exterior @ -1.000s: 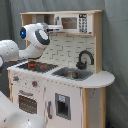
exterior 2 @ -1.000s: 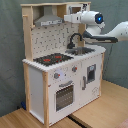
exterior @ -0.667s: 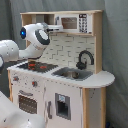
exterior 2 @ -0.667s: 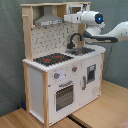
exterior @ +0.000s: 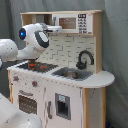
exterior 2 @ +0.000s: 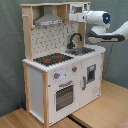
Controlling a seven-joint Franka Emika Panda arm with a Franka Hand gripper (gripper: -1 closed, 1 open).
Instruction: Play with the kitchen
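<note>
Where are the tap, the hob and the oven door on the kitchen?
tap (exterior: 84, 58): first exterior view, on its black arch.
hob (exterior 2: 53, 59): second exterior view, on the black-red top surface.
oven door (exterior 2: 64, 97): second exterior view, on its window.

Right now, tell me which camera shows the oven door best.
The second exterior view. The oven door faces that camera, with its handle and dark window unobstructed, below the knobs. In the first exterior view the oven door sits at the lower left, seen at an angle, and a white part of the robot in the foreground covers its lower edge.
</note>
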